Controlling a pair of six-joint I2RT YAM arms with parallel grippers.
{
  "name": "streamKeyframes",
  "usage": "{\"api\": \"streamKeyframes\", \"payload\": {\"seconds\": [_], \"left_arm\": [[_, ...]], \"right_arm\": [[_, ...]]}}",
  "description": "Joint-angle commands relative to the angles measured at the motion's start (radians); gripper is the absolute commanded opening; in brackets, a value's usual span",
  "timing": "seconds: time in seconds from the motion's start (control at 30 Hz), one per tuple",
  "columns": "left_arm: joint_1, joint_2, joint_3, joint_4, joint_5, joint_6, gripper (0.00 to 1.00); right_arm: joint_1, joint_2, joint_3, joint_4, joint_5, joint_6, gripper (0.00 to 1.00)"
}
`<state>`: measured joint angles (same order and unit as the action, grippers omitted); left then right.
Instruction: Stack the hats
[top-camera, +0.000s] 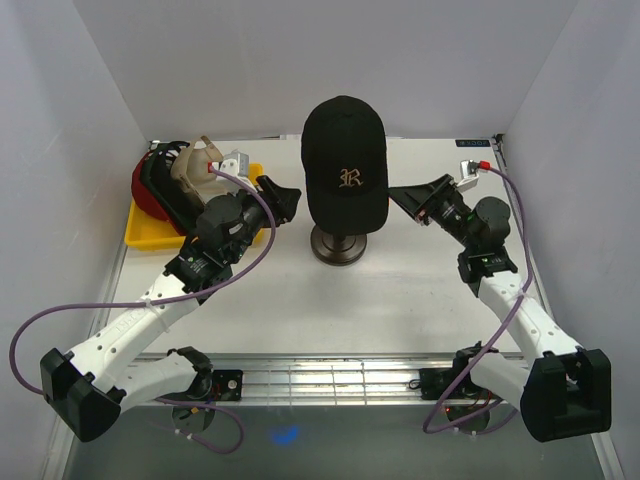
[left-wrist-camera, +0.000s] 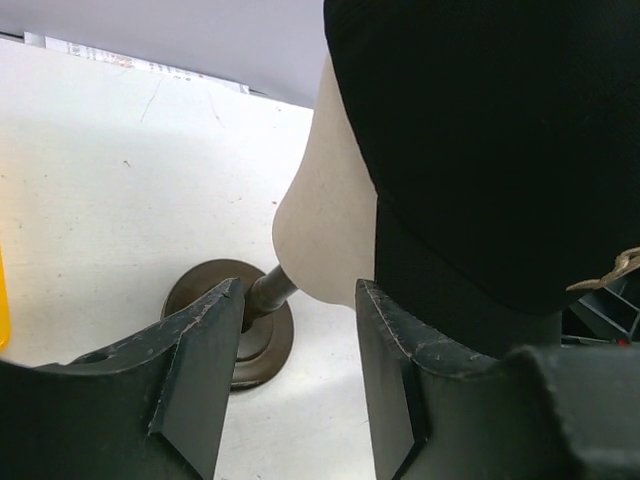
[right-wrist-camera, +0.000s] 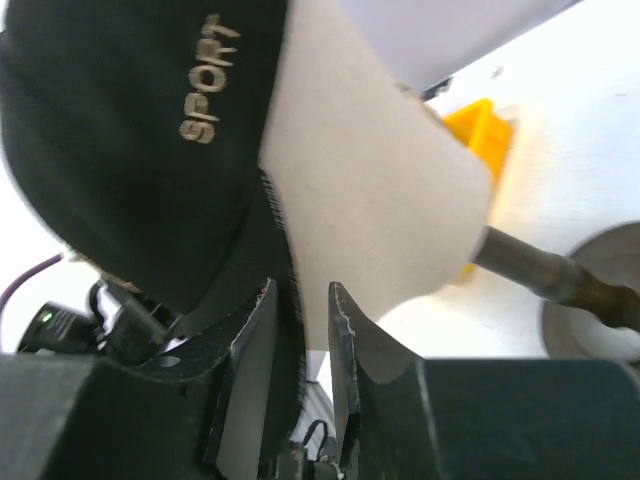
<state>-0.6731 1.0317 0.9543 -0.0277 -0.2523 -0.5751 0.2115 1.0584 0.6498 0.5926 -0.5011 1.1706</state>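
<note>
**Grippers flanked the capped mannequin head, left wide, right narrow**

Left gripper (left-wrist-camera: 298, 290) stood with its jaws wide apart and held nothing. Through the gap between its fingers, the left wrist view showed the stem of the dark stand (top-camera: 338, 245) and the lower curve of the beige mannequin head (left-wrist-camera: 325, 220). From above, this gripper sat just beside the left side of the head, low and level with the bottom of the cap.

The right gripper (right-wrist-camera: 302, 288) was on the opposite side, its jaws narrow. The lower edge of the black cap with the gold "R" (top-camera: 345, 150) hung down between its two fingers. The dark fabric lay against the finger at the left of the right wrist view, and a pale strip showed between the fabric and the other finger. Whether the fingers pinched the cap I could not tell. Gold "SPORT" lettering (right-wrist-camera: 200, 85) ran along that side of the cap.

The cap itself sat on the mannequin head at the middle of the table (top-camera: 300, 310), brim pointing toward the arm bases. The other hats lay bunched together on the yellow tray (top-camera: 140, 232) at the far left: a red cap (top-camera: 145, 198) outermost, a black one (top-camera: 160, 175) against it, and a tan cap (top-camera: 190, 165) beside that, well apart from both grippers' fingers.
</note>
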Motion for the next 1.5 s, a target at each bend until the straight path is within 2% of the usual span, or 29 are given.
{"api": "streamKeyframes", "payload": {"seconds": [0.0, 0.17, 0.37, 0.57, 0.7, 0.8, 0.87, 0.97, 1.2, 1.47], "left_arm": [[0.003, -0.035, 0.027, -0.032, -0.027, 0.02, 0.6], [0.012, -0.036, 0.029, -0.041, -0.028, 0.023, 0.61], [0.029, -0.044, 0.04, -0.054, -0.033, 0.034, 0.63], [0.064, -0.05, 0.057, -0.086, -0.044, 0.034, 0.65], [0.115, -0.041, 0.092, -0.199, -0.183, 0.011, 0.67], [0.205, 0.007, 0.139, -0.302, -0.292, -0.008, 0.69], [0.307, 0.069, 0.161, -0.345, -0.265, -0.029, 0.69], [0.38, 0.189, 0.227, -0.406, -0.275, -0.039, 0.69], [0.458, 0.413, 0.359, -0.457, -0.363, -0.005, 0.68], [0.481, 0.544, 0.442, -0.492, -0.435, 0.024, 0.68]], "right_arm": [[-0.037, 0.074, 0.0, -0.255, 0.038, -0.101, 0.32], [-0.041, 0.092, 0.051, -0.269, 0.03, -0.117, 0.32], [-0.041, 0.037, 0.08, -0.359, 0.09, -0.169, 0.39], [-0.053, -0.003, 0.088, -0.39, 0.087, -0.186, 0.46], [-0.09, -0.049, 0.083, -0.418, 0.073, -0.207, 0.48], [-0.112, -0.099, 0.1, -0.468, 0.082, -0.247, 0.49], [-0.115, -0.118, 0.131, -0.494, 0.079, -0.287, 0.52], [-0.118, -0.133, 0.207, -0.574, 0.078, -0.357, 0.53], [-0.118, -0.14, 0.336, -0.698, 0.062, -0.45, 0.54], [-0.118, -0.126, 0.398, -0.741, 0.039, -0.503, 0.55]]}}
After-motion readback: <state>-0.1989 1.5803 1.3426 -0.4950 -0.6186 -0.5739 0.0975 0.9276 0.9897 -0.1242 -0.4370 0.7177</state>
